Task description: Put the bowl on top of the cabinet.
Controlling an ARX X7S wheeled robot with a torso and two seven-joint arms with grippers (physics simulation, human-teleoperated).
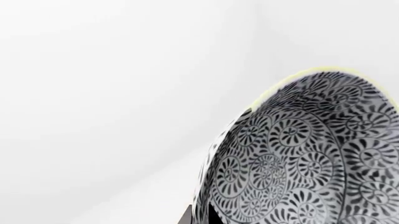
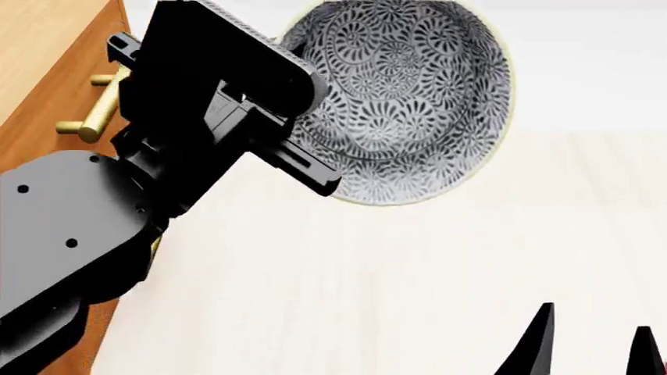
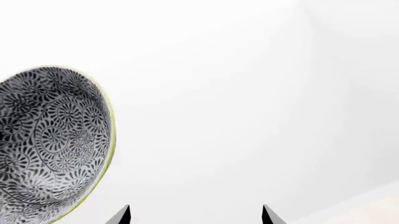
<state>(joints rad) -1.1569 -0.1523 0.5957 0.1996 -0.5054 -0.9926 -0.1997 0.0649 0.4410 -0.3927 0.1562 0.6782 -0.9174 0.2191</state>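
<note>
The bowl point(image 2: 401, 94), deep and covered in a grey-black floral pattern with a pale rim, hangs in the air tipped on its side, its inside facing my head camera. My left gripper point(image 2: 311, 156) is shut on its rim, one finger inside the wall and one outside, as the left wrist view shows around the gripper point(image 1: 201, 217) and the bowl point(image 1: 305, 158). The orange-brown cabinet point(image 2: 42, 55) stands to the left of the bowl, its top partly out of sight. My right gripper point(image 2: 592, 348) is low at the right, open and holding nothing. The right wrist view shows the bowl point(image 3: 50, 144) off to one side of that gripper point(image 3: 195, 215).
A brass bar handle point(image 2: 99, 109) sticks out from the cabinet front beside my left arm. A pale wooden surface point(image 2: 417, 281) spreads below the bowl, with a white wall point(image 2: 583, 62) behind it.
</note>
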